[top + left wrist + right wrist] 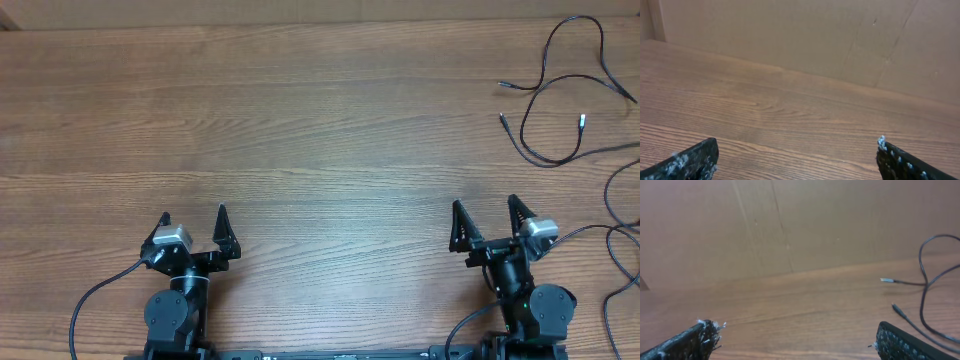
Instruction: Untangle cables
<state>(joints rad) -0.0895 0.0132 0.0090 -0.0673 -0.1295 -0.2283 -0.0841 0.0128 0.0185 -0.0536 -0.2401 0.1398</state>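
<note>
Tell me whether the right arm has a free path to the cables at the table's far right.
Probably yes. The right gripper stands open, holding nothing, and only bare table lies between it and the cables, ahead and to its right. Its reach is unsure.

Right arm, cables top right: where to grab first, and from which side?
Probably, on the cables, the strand just behind the lower-left plug tip: a free end lying flat on the table, nearest the open right gripper. Come straight down from above, jaws across the strand.
</note>
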